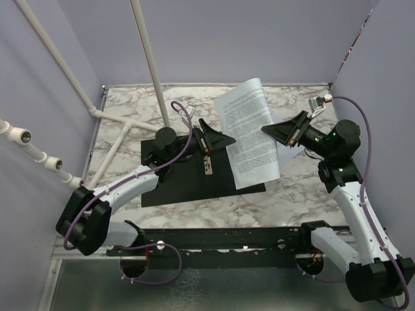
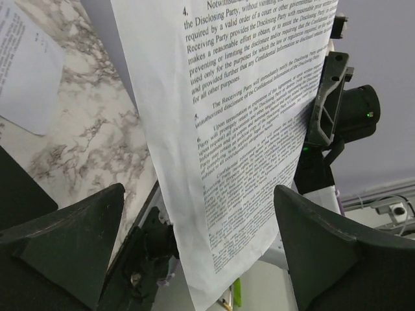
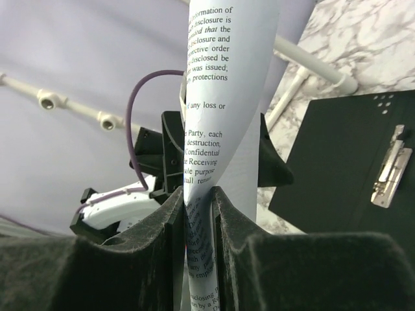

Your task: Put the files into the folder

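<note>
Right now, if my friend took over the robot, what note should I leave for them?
Left gripper: open wide, facing the files, holding nothing.
Right gripper: shut on the files, pinching one edge and holding them up off the table.
Folder: lying open on the table, black inside up, silver clip showing.
Done: folder opened, files picked up.
Left: lay the files flat inside the folder, then let go.

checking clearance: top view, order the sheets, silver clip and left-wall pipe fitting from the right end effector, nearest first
1. printed sheets, gripped in the right end effector
2. silver clip, on the folder
3. white pipe fitting, far left
</note>
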Tool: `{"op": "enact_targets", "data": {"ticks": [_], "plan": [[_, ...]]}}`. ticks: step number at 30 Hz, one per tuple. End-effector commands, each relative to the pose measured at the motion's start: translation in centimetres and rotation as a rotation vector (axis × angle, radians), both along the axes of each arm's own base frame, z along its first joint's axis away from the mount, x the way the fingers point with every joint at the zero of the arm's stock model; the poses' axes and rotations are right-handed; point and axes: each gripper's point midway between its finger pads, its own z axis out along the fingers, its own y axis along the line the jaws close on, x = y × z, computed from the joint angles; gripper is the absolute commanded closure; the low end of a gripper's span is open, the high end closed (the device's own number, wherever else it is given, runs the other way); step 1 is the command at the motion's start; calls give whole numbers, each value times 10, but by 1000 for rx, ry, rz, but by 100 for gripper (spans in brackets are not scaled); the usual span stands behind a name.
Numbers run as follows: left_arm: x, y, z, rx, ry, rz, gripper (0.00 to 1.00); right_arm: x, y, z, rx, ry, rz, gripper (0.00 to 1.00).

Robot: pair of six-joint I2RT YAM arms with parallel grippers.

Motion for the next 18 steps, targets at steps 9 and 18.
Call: {"op": "enact_targets", "data": {"ticks": [9,18], "plan": [[-42,26,60,-239,-143,-46,16,2,26,21,57,-54,44,75],[-52,30,67,-266,-157,-69,69,3,24,-5,1,-38,17,75]]}}
